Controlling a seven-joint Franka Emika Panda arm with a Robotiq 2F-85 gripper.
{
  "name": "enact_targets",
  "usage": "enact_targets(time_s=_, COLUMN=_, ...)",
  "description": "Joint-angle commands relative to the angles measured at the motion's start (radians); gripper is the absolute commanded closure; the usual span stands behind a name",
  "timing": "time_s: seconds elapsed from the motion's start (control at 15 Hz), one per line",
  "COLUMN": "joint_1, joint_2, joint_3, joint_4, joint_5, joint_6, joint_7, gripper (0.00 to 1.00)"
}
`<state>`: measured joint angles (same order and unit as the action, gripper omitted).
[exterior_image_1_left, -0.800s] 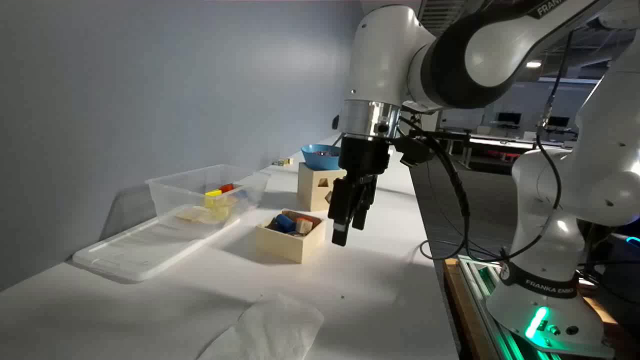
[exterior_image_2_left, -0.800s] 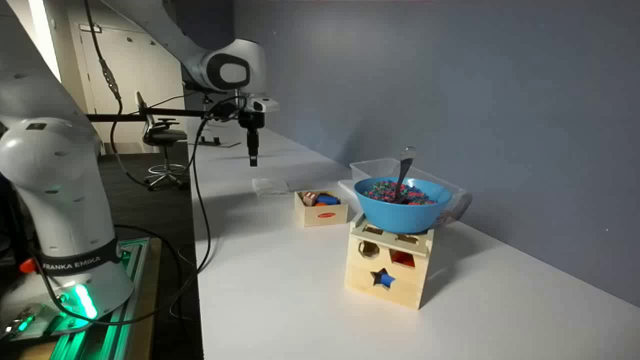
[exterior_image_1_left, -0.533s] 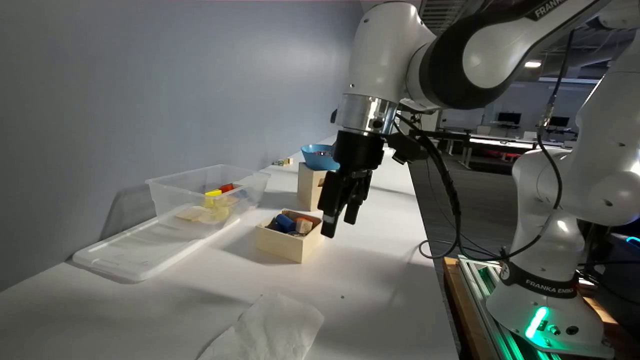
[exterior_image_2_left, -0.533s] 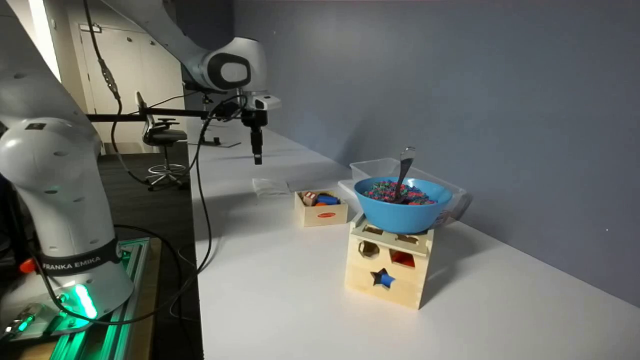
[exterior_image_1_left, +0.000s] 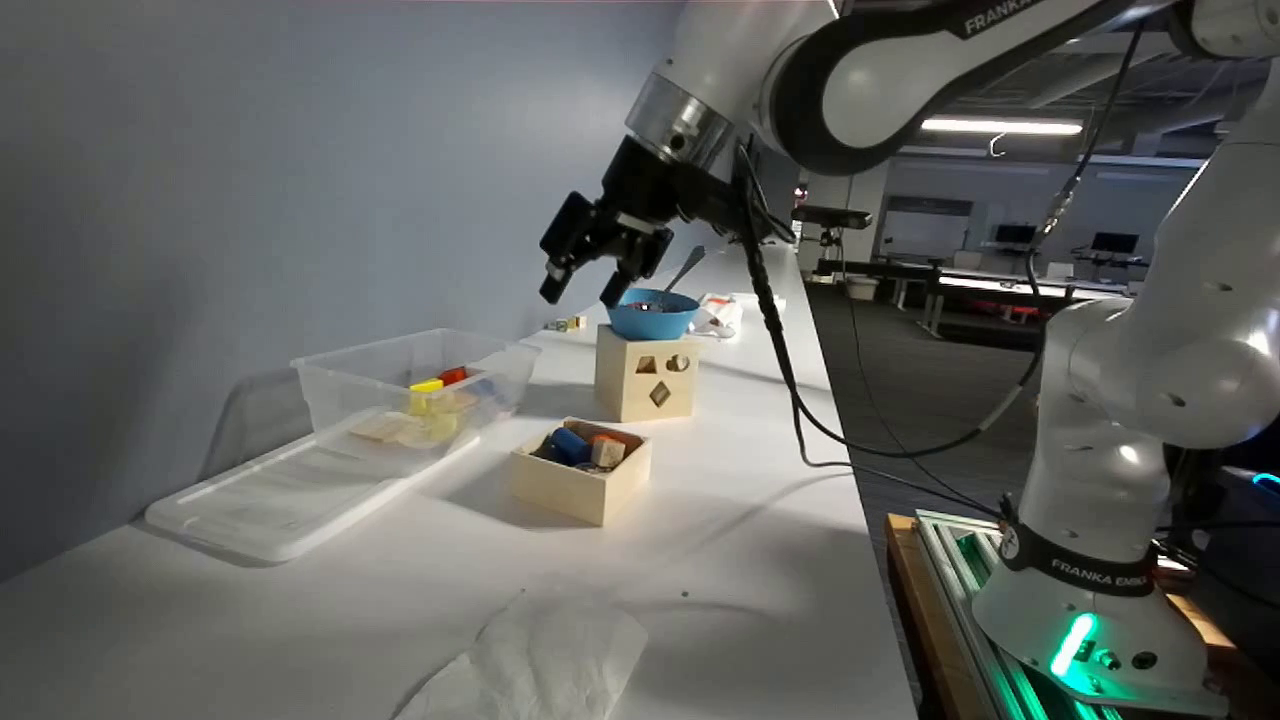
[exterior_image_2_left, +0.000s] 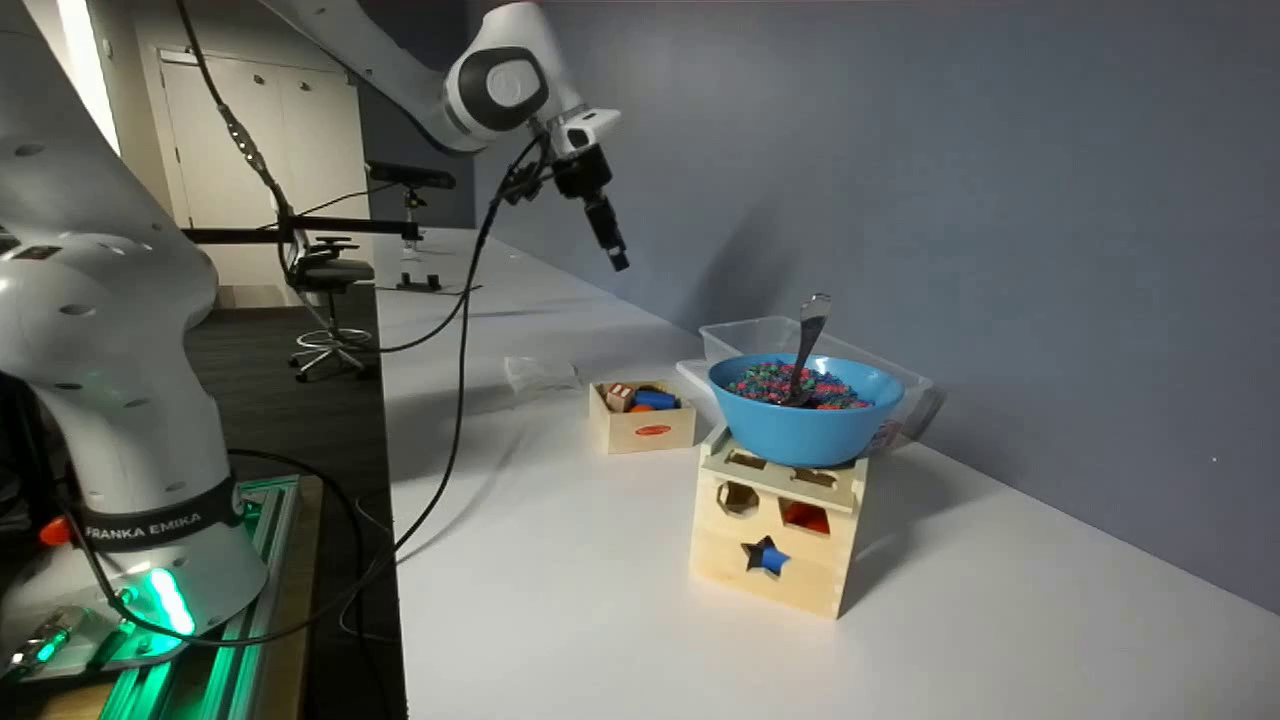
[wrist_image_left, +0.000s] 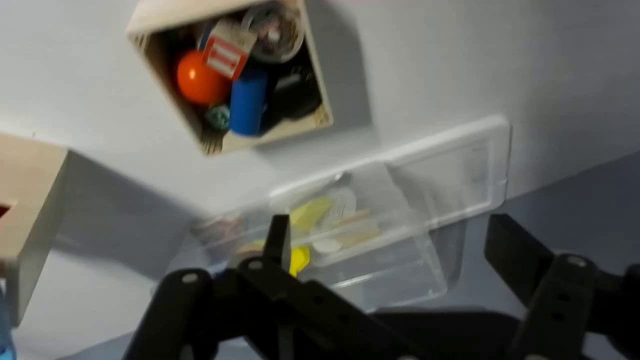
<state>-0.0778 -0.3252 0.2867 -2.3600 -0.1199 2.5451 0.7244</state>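
Observation:
My gripper (exterior_image_1_left: 582, 290) is open and empty, high above the table and tilted toward the wall. It also shows in an exterior view (exterior_image_2_left: 618, 262). In the wrist view its spread fingers (wrist_image_left: 390, 225) frame a clear plastic bin (wrist_image_left: 385, 275) with yellow and other blocks; they touch nothing. A small wooden box (exterior_image_1_left: 560, 485), also in the wrist view (wrist_image_left: 172, 11), holds a blue cylinder (wrist_image_left: 247, 102), an orange ball (wrist_image_left: 200, 80) and other small things. A wooden shape-sorter cube (exterior_image_2_left: 770, 530) bears a blue bowl (exterior_image_2_left: 800, 435) with colourful bits and a spoon (exterior_image_2_left: 808, 340).
The bin's white lid (exterior_image_1_left: 290, 510) lies under and beside the bin by the wall (exterior_image_1_left: 300, 180). A thin white sheet or bag (exterior_image_1_left: 550, 650) lies on the table. A black cable (exterior_image_1_left: 775, 350) hangs from the arm. A camera on a stand (exterior_image_2_left: 410, 177) stands far back.
My gripper has risen, moved toward the wall and tilted; it pointed nearly straight down before. The gap between its fingers shows wider in an exterior view. The objects on the table have not moved.

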Motion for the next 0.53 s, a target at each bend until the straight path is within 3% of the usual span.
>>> enact_targets(time_s=0.0, joint_1=-0.101, joint_2=0.091, joint_3=0.001, joint_4=0.185, joint_5=-0.206, joint_6=-0.106, joint_7=0.083, gripper=0.0)
enact_targets(time_s=0.07, joint_1=-0.087, joint_2=0.113, joint_3=-0.014, joint_4=0.23, joint_5=-0.195, joint_6=-0.159, joint_7=0.079, gripper=0.0)
enact_targets(time_s=0.13, joint_1=-0.048, joint_2=0.045, joint_3=-0.043, joint_4=0.123, joint_5=-0.157, joint_6=-0.083, joint_7=0.045, gripper=0.0)
enact_targets(time_s=0.47, joint_1=-0.043, joint_2=0.107, joint_3=-0.062, joint_4=0.208, joint_5=-0.176, joint_6=-0.135, joint_7=0.051, gripper=0.0)
